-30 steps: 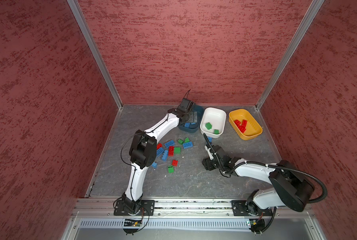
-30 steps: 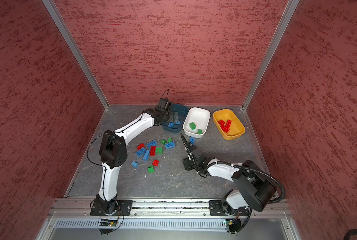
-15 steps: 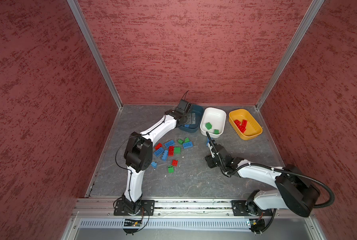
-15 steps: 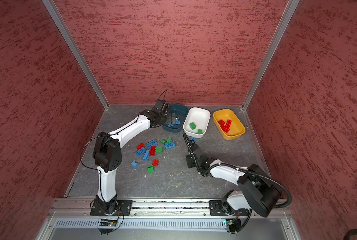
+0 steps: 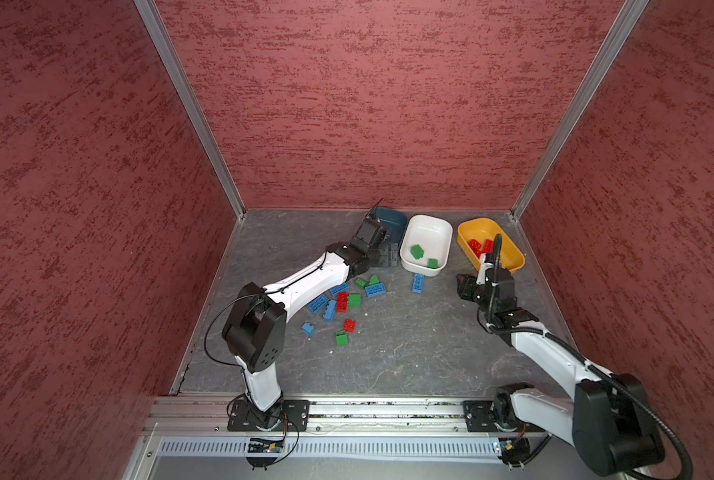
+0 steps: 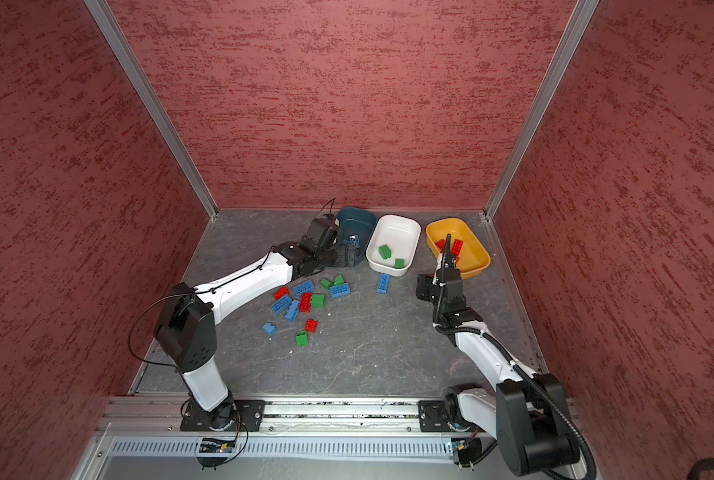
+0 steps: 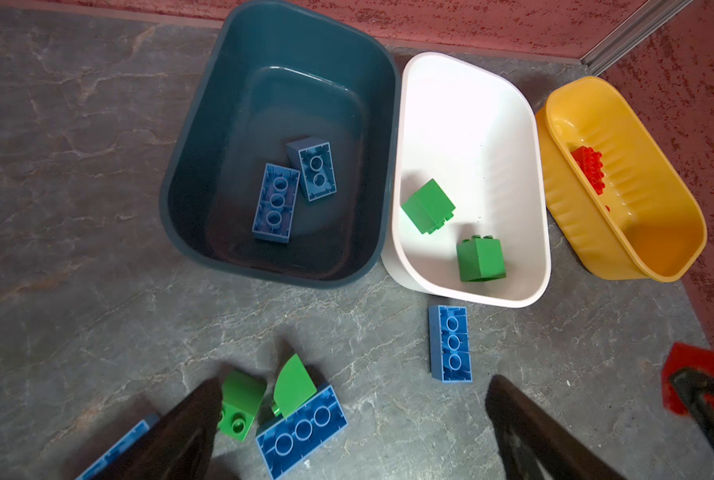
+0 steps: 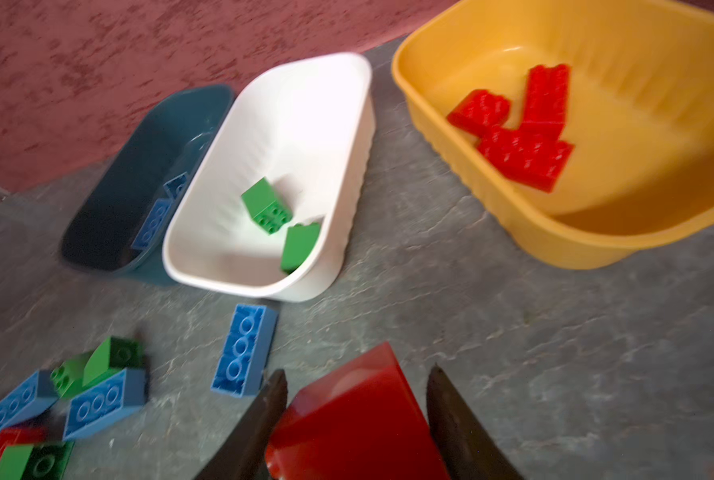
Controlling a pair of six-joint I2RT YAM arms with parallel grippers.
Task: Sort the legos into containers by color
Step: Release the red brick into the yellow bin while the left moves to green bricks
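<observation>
Your right gripper (image 8: 357,372) pinches a red brick (image 8: 355,424), it seems just beside the yellow tub (image 8: 563,249); your left gripper (image 7: 353,382) stands spread.

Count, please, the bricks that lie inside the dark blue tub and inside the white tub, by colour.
Blue bricks, in the dark blue tub: 2
Green bricks, in the white tub: 2
Total: 4
</observation>
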